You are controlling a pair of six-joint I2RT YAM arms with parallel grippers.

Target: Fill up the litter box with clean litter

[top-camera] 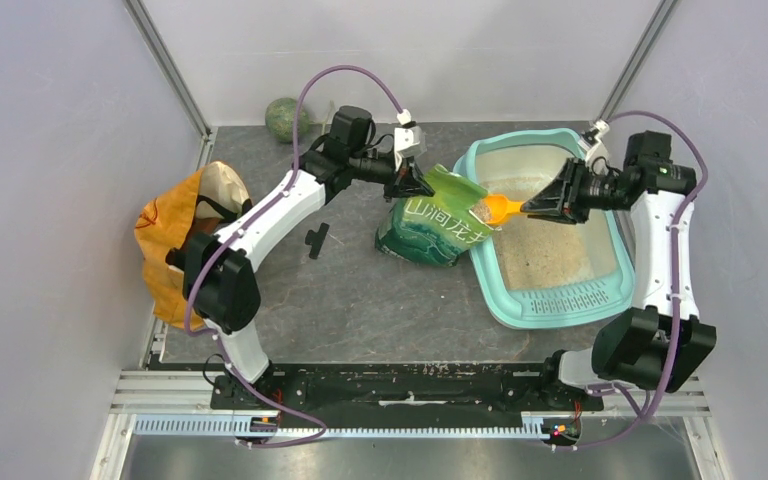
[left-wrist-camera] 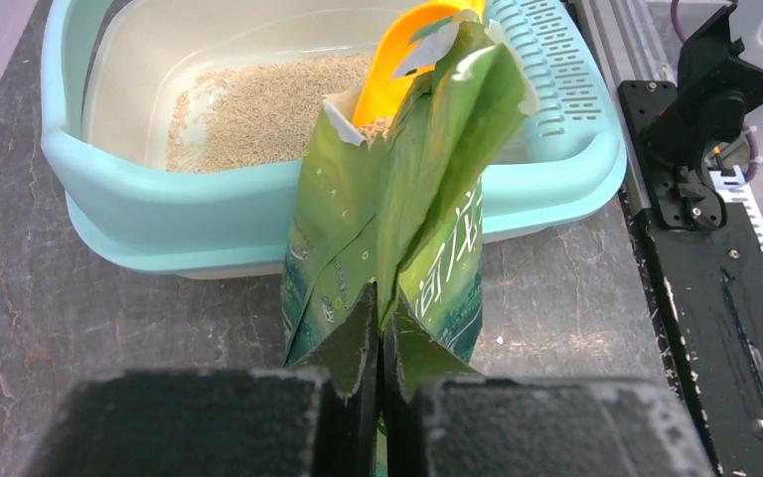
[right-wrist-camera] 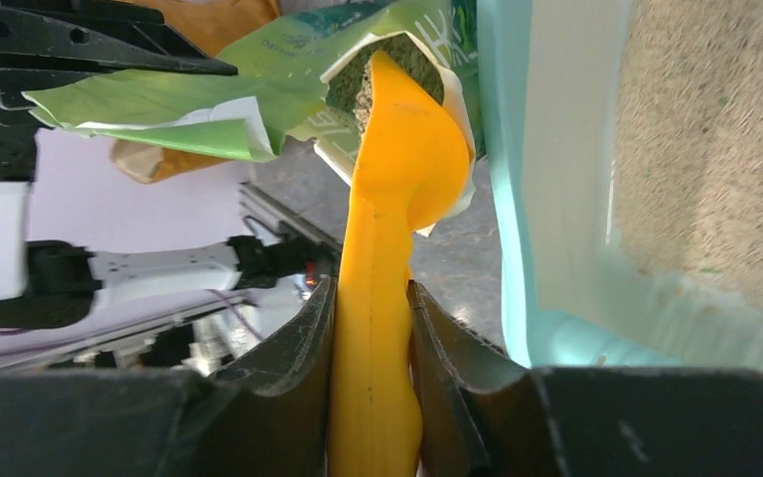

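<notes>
Gripping one pouch [top-camera: 435, 222], one scoop [top-camera: 500, 209] (one box [top-camera: 570, 298])

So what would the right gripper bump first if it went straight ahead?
Probably the green pouch: the right gripper holds the orange scoop, whose bowl pokes into the pouch's open top.

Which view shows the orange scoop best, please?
Right wrist view: the orange scoop fills the centre, handle clamped in the right tool, bowl entering the green pouch. Top external shows it small; left wrist shows only part of its bowl.
</notes>
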